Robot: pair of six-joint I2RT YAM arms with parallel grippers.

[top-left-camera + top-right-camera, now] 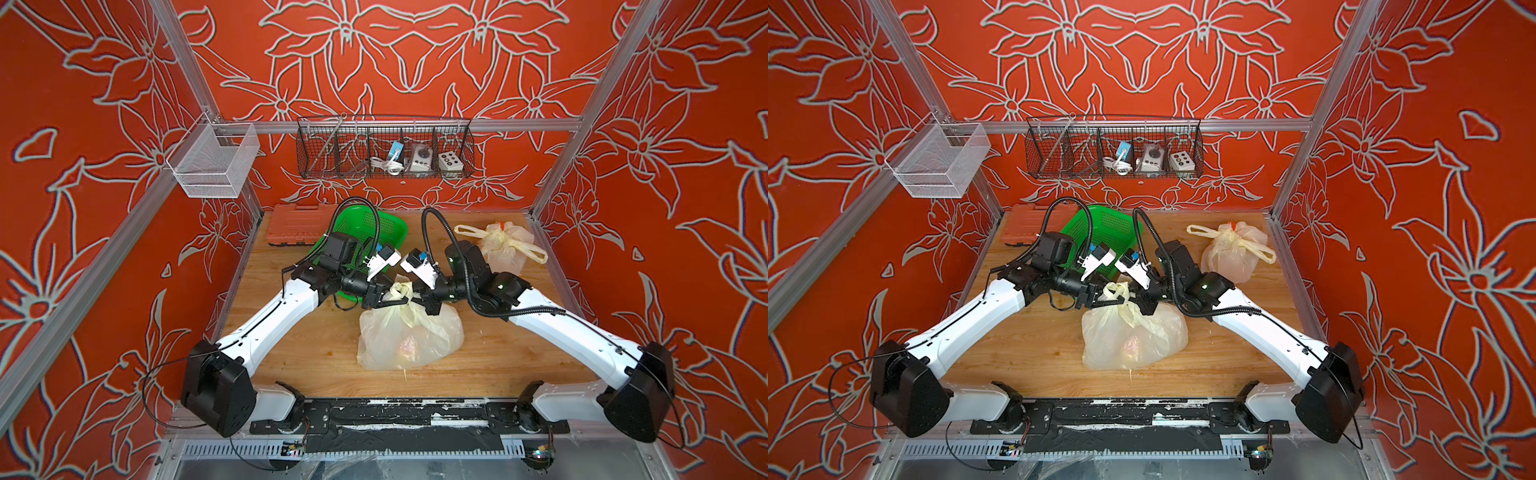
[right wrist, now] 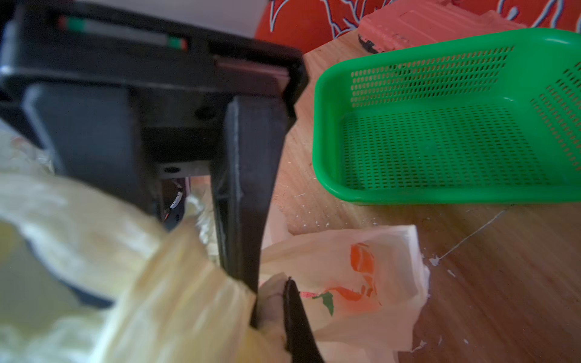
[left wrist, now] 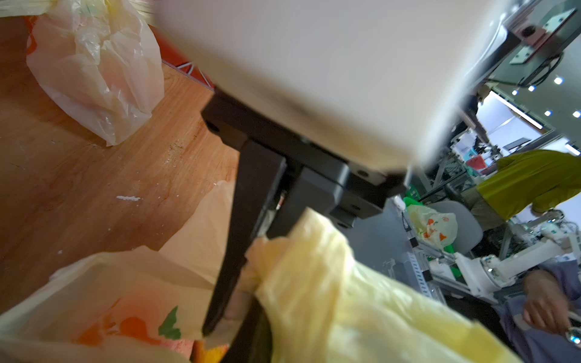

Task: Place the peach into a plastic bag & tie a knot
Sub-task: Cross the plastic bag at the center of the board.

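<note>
Pinching twisted yellow neck of crinkly translucent plastic bag point(image 1: 411, 340) with right pincer point(image 1: 422, 300), clamped tight; cannot tell whether left pincer point(image 1: 392, 300) grips.

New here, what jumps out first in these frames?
The loud red floral walls, then the action mid-table: left hand and right hand meet at the bunched yellow handles of a plastic bag, the peach a pink blur inside. A second, tied bag lies at the back right, and a green basket sits behind the hands.
</note>
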